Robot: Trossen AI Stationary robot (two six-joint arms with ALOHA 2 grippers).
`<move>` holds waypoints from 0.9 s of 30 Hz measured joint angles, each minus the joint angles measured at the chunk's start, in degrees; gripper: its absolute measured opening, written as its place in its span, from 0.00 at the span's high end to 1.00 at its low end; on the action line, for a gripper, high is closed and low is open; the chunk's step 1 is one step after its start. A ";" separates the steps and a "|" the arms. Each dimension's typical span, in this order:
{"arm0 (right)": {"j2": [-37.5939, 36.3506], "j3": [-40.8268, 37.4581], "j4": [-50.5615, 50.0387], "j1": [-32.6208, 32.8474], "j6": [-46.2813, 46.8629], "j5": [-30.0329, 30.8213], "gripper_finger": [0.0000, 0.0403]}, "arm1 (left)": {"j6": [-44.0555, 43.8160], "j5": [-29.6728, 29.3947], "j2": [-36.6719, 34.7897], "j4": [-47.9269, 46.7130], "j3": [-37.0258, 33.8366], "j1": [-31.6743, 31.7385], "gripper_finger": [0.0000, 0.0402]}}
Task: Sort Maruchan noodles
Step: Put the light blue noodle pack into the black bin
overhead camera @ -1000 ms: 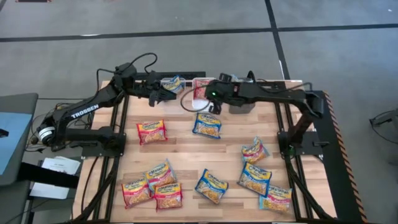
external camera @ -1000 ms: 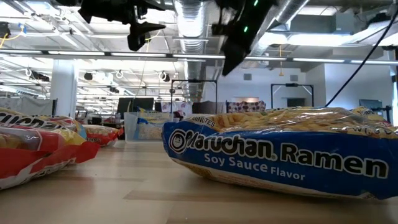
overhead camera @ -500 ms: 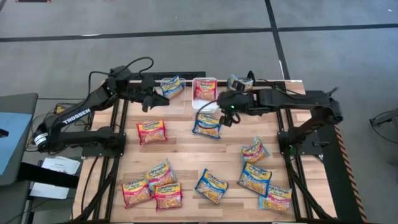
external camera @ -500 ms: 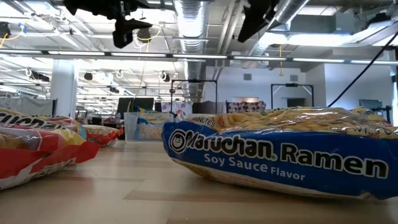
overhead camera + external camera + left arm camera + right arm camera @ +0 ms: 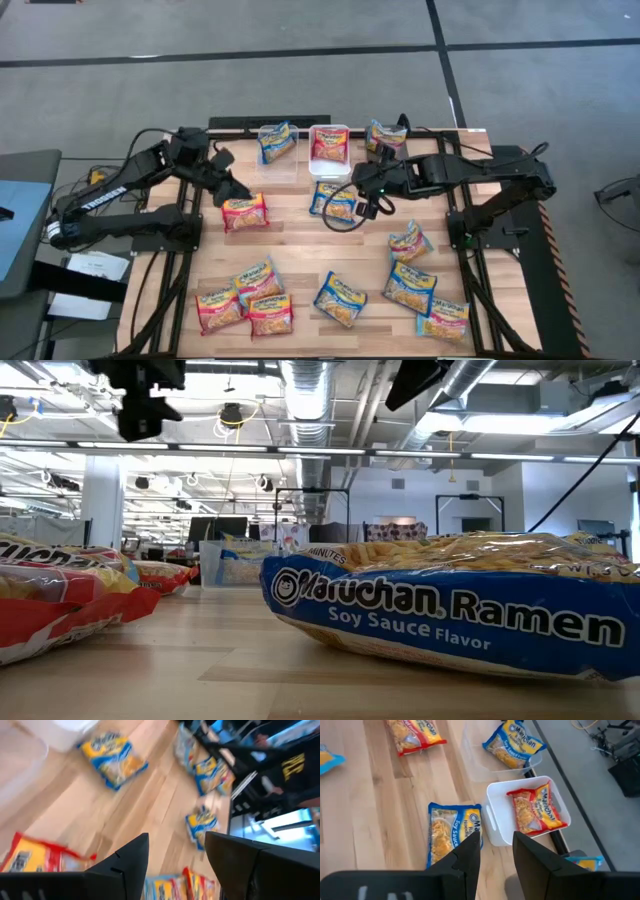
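Three packets had already been sorted along the top edge of the high view: a blue-trimmed one in the clear bin, a red one in the white bin, and a third in the dark grey bin; the rest of the Maruchan noodles lay loose on the table, mostly across the lower half of the frame. The step in hand looked like two fresh pick-ups. The right gripper hung with its jaws apart and empty above the blue soy sauce packet just below the white bin. The left gripper was also parted and holding nothing, at the upper left of the red packet. Judging from this, each arm next needed to descend squarely over its packet and pinch the crinkly wrapper, then carry blue to the clear bin and red to the white one.
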 joint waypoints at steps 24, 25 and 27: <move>-0.02 -0.02 -0.72 0.12 0.21 -0.23 0.65 | -14.52 -6.83 5.25 -14.54 -0.44 -25.35 0.54; -0.02 -0.02 -0.72 0.11 0.20 -0.38 0.65 | -15.07 -7.22 5.72 -13.63 -1.12 -26.48 0.54; -0.02 -0.02 -0.72 0.12 0.08 -0.46 0.65 | -16.75 -7.39 6.36 -10.48 -3.42 -28.61 0.54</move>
